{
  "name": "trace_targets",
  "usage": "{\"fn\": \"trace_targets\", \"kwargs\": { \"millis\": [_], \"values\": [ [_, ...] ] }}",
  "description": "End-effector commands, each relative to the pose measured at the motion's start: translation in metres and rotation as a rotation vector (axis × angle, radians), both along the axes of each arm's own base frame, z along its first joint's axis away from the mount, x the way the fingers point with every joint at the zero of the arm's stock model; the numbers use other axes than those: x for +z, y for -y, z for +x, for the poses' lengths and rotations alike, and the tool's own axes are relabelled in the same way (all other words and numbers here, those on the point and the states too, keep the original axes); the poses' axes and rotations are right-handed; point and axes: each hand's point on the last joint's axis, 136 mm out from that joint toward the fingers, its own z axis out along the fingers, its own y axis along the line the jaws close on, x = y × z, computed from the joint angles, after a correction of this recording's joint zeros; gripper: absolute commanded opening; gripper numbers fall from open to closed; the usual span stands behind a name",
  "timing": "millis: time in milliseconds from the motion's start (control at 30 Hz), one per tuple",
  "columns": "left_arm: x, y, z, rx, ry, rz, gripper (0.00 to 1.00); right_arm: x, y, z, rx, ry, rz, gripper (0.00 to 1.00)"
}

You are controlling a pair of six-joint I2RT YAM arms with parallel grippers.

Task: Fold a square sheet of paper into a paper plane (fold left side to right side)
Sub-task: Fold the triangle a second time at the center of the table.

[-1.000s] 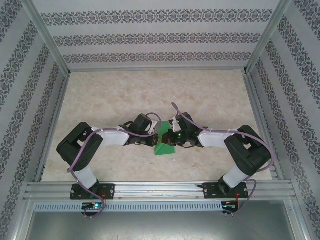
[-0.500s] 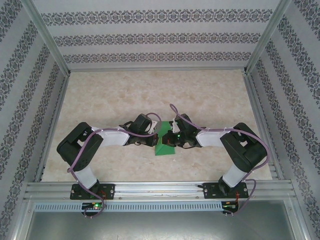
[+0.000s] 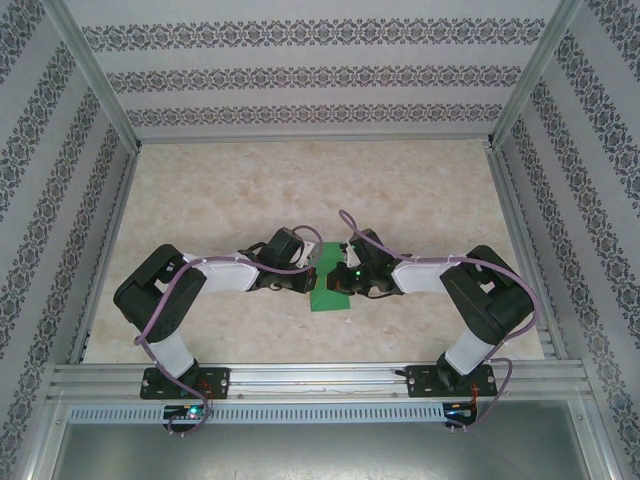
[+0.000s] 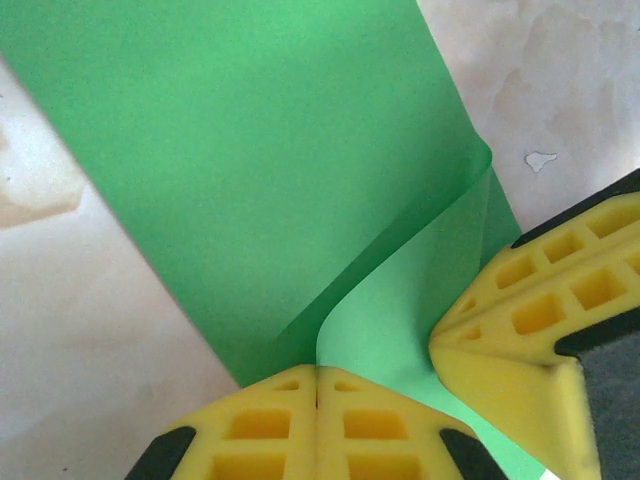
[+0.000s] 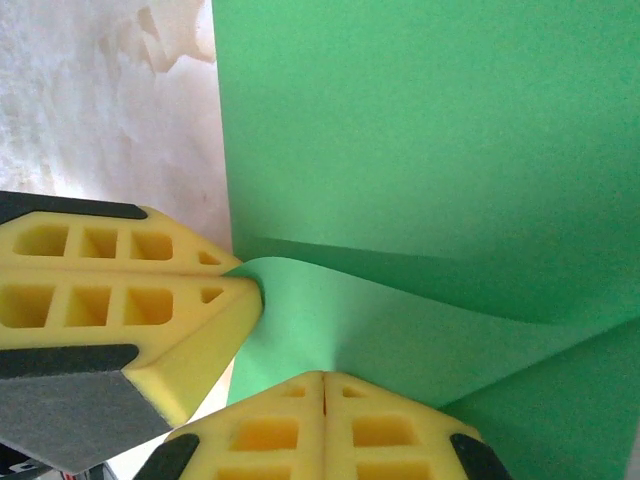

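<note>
Both jaws tight on the lifted green sheet (image 4: 250, 150)

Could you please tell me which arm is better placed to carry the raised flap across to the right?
Probably left: the left claw is shut on the raised flap of the sheet from the left and could sweep it rightward; the right claw, shut on the same flap, sits in that path.
</note>
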Motion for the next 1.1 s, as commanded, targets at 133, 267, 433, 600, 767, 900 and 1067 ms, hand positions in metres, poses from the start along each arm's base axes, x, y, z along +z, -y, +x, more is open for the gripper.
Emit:
{"fn": "trace_targets", "kwargs": {
  "millis": [133,267,433,600,767,900,1067],
  "values": [
    [-0.016,-0.012,-0.003,0.027,-0.037,0.069,0.00,-0.019,0.011,-0.013,0.010,-0.025,-0.079,0.00],
    [-0.004,-0.009,0.003,0.041,-0.015,0.046,0.03,-0.025,0.015,-0.018,0.010,-0.030,-0.109,0.00],
    [0.039,-0.006,0.023,0.052,0.065,0.037,0.13,-0.031,0.019,-0.023,0.010,-0.040,-0.127,0.00],
    [0.071,-0.013,0.029,0.079,0.121,0.024,0.16,-0.032,0.020,-0.022,0.003,-0.038,-0.133,0.00],
    [0.081,-0.016,0.010,0.074,0.090,-0.028,0.12,-0.030,0.018,-0.022,0.009,-0.034,-0.127,0.00],
    [0.084,-0.009,-0.018,0.066,0.020,-0.135,0.07,-0.030,0.019,-0.023,0.009,-0.035,-0.125,0.00],
    [0.083,0.012,-0.050,0.048,-0.098,-0.293,0.05,-0.030,0.018,-0.023,0.009,-0.037,-0.122,0.00]
  ]
}}
